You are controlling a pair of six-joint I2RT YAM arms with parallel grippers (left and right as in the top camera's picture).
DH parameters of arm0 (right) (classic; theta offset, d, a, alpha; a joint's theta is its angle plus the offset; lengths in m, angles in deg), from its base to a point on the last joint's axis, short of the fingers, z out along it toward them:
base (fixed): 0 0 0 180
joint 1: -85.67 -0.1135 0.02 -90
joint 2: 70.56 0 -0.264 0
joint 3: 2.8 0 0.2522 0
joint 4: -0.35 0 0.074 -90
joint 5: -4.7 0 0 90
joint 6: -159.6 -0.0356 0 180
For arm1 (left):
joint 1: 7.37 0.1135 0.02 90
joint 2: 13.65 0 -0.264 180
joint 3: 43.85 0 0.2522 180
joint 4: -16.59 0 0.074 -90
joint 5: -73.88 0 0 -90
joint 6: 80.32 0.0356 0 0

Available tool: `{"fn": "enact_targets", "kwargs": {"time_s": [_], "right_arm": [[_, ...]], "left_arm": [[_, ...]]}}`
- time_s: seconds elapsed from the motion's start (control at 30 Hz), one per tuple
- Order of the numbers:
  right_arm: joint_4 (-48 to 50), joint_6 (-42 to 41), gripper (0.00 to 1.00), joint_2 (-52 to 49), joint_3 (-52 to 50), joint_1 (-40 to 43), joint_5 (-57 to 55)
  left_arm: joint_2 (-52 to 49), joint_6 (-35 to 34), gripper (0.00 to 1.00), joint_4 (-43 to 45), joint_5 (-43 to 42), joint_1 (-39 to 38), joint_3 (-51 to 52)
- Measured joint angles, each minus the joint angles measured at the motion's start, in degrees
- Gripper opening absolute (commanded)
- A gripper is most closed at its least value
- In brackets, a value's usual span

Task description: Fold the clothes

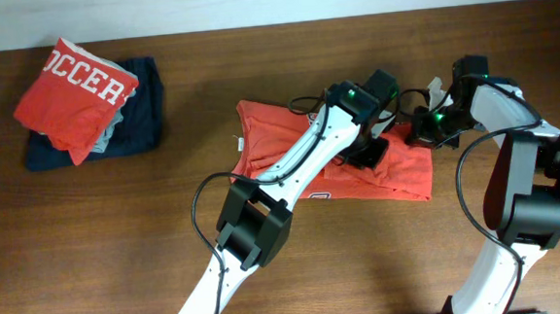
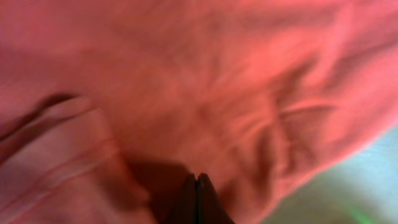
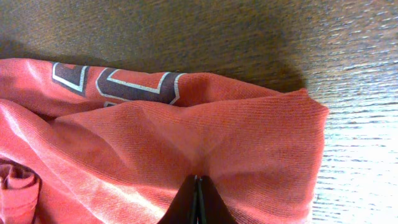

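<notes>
Two robot arms, the left arm (image 1: 255, 222) and the right arm (image 1: 536, 195), so two grippers: left gripper (image 2: 196, 182), right gripper (image 3: 198, 182). Two red T-shirts: the coral-red T-shirt (image 1: 408, 175) pinched in both pairs of jaws, a folded red T-shirt (image 1: 71, 92) well apart from them. One navy garment (image 1: 147, 109). One wooden table (image 1: 365, 269).
</notes>
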Motion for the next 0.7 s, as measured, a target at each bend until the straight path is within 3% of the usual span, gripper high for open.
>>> {"fn": "enact_targets", "kwargs": {"time_s": [0.33,0.7], "right_arm": [[0.00,0.02,0.04,0.00,0.00,0.00,-0.02],[-0.22,0.02,0.04,0.00,0.00,0.00,-0.02]], "left_arm": [[-0.04,-2.82,0.00,-11.06,9.77,0.50,0.00],[-0.04,-5.29,0.00,-19.80,12.96,0.66,-0.15]]}}
